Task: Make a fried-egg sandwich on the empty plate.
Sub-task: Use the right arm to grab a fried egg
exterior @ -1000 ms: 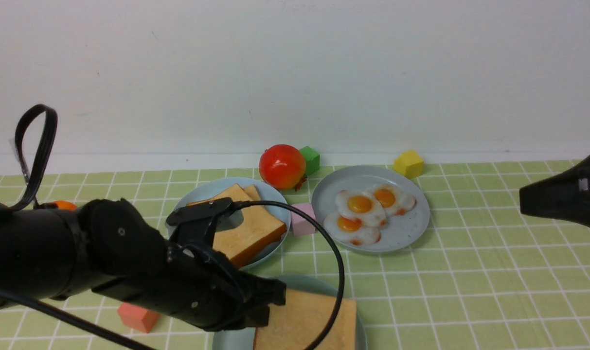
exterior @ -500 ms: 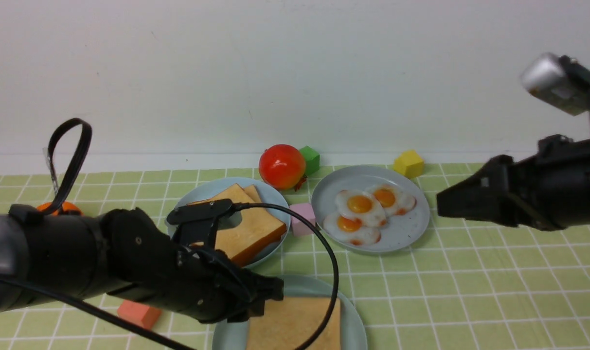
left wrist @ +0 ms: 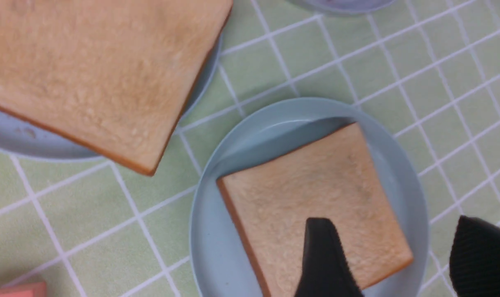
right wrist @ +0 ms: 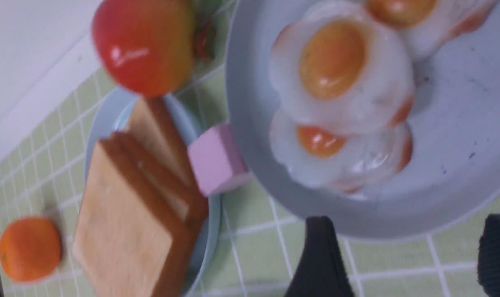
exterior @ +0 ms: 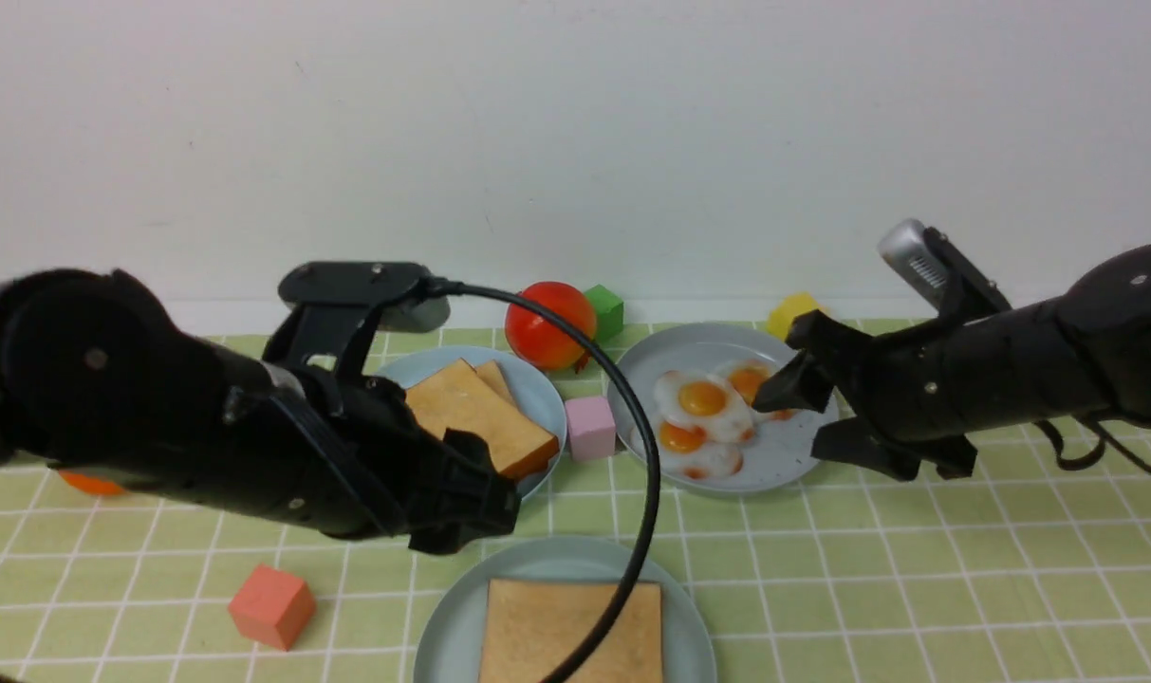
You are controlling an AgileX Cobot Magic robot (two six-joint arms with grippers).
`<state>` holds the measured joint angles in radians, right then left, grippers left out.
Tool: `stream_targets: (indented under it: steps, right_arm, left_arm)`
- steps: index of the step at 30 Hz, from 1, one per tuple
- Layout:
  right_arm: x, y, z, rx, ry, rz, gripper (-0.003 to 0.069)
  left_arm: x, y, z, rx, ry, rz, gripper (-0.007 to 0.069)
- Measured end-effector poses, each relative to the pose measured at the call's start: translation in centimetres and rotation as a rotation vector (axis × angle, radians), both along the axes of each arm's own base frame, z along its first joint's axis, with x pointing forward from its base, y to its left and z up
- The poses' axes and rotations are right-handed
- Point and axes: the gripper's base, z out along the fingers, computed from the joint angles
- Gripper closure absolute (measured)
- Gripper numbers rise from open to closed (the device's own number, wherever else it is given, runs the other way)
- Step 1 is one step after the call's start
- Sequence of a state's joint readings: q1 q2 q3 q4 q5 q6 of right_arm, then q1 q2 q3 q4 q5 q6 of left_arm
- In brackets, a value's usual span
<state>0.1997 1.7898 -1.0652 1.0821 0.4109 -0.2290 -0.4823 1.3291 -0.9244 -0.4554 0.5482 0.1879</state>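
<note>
A: Where is there room to move?
B: The checked cloth (exterior: 917, 569) lies bare at the right front, between the plate (exterior: 442, 636) and the egg plate (exterior: 803, 465). The plate sits at the near edge, cut by the bottom of the front view. A wall closes the back.

A: What crowds the middle?
B: A pink cube (exterior: 591, 427) stands between the bread plate (exterior: 537, 379) and the egg plate, just beside both. A tomato (exterior: 548, 323) and a green cube (exterior: 605, 308) sit behind them. A yellow cube (exterior: 788, 308) is behind the egg plate, partly hidden by the right arm. A red cube (exterior: 271, 605) lies left of the plate, and an orange (exterior: 91, 484) is far left. The left arm's cable (exterior: 646, 474) loops across the plate in the front view.

A: And the task's things?
B: One toast (exterior: 570, 631) lies flat on the plate, its top face bare. Three eggs (exterior: 703, 403) overlap on the egg plate. Bread (exterior: 471, 417) is stacked on the bread plate.

A: The grippers?
B: The left gripper (left wrist: 394, 222) is spread and holds nothing. It hangs above the plate's far left side, clear of the toast. The right gripper (exterior: 795, 422) is also spread and holds nothing. It is at the egg plate's right rim, just short of the eggs and apart from them in the wrist view.
</note>
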Motion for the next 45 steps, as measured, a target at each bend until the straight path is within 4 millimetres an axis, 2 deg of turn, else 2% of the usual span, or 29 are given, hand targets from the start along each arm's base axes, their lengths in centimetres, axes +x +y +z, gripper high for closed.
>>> stream_targets:
  steps: [2, 3, 5, 13, 16, 24, 26, 27, 30, 31, 34, 37, 42, 43, 44, 45]
  right_arm:
    - [0.8, 0.0, -0.9, 0.02, 0.02, -0.059, 0.0162]
    - [1.7, 0.0, -1.9, 0.048, 0.042, -0.12, 0.0168]
    - [2.6, 0.1, -2.7, 0.069, 0.054, -0.165, 0.0178]
    - [5.2, 0.7, -4.7, 0.119, 0.081, -0.198, 0.0245]
    - [5.5, 0.8, -5.8, 0.114, 0.103, -0.2, 0.0266]
    - [5.7, 0.9, -6.3, 0.133, 0.118, -0.22, 0.0328]
    - [5.8, 0.9, -6.4, 0.141, 0.123, -0.229, 0.039]
    - [5.8, 0.9, -6.4, 0.14, 0.124, -0.229, 0.0396]
    - [5.8, 0.9, -6.5, 0.141, 0.125, -0.233, 0.0505]
    - [5.8, 0.9, -6.5, 0.141, 0.125, -0.233, 0.0515]
    - [5.8, 0.9, -6.4, 0.146, 0.122, -0.233, 0.0599]
    - [5.8, 0.9, -6.1, 0.148, 0.116, -0.224, 0.0606]
    - [4.8, 1.3, -2.7, 0.14, 0.059, -0.085, 0.0606]
    - [4.6, 1.4, -2.5, 0.136, 0.057, -0.069, 0.0606]
    - [4.0, 1.5, -0.6, 0.124, 0.02, -0.001, 0.0606]
    - [3.5, 1.7, 0.4, 0.113, -0.003, 0.045, 0.0606]
  left_arm:
    - [-0.3, 0.1, 0.8, -0.008, -0.016, -0.006, 0.0236]
    - [-0.6, 0.2, 1.3, -0.014, -0.025, -0.011, 0.0258]
    - [-0.7, 0.3, 1.5, -0.017, -0.019, -0.011, 0.0285]
    - [-1.0, 0.3, 1.3, 0.001, 0.009, -0.025, 0.0361]
    - [-1.0, 0.3, 1.3, 0.006, 0.008, -0.026, 0.0377]
    - [-1.0, 0.5, 1.2, 0.026, 0.002, -0.033, 0.038]
    - [-1.0, 0.5, 1.2, 0.027, 0.001, -0.033, 0.038]
    - [-1.0, 0.5, 1.2, 0.027, 0.001, -0.033, 0.038]
    - [-1.0, 0.5, 1.2, 0.026, 0.001, -0.032, 0.038]
    - [-1.0, 0.5, 1.2, 0.027, 0.001, -0.033, 0.038]
    - [-0.9, 0.5, 1.2, 0.038, -0.005, -0.036, 0.038]
    - [-0.9, 0.7, 1.1, 0.067, -0.016, -0.04, 0.038]
    - [-1.1, 1.7, 1.3, 0.106, 0.013, 0.068, 0.038]
    - [-1.2, 1.8, 1.3, 0.108, 0.019, 0.074, 0.038]
    - [-1.4, 2.1, 1.3, 0.116, 0.048, 0.122, 0.038]
    - [-1.5, 2.4, 1.4, 0.121, 0.063, 0.16, 0.038]
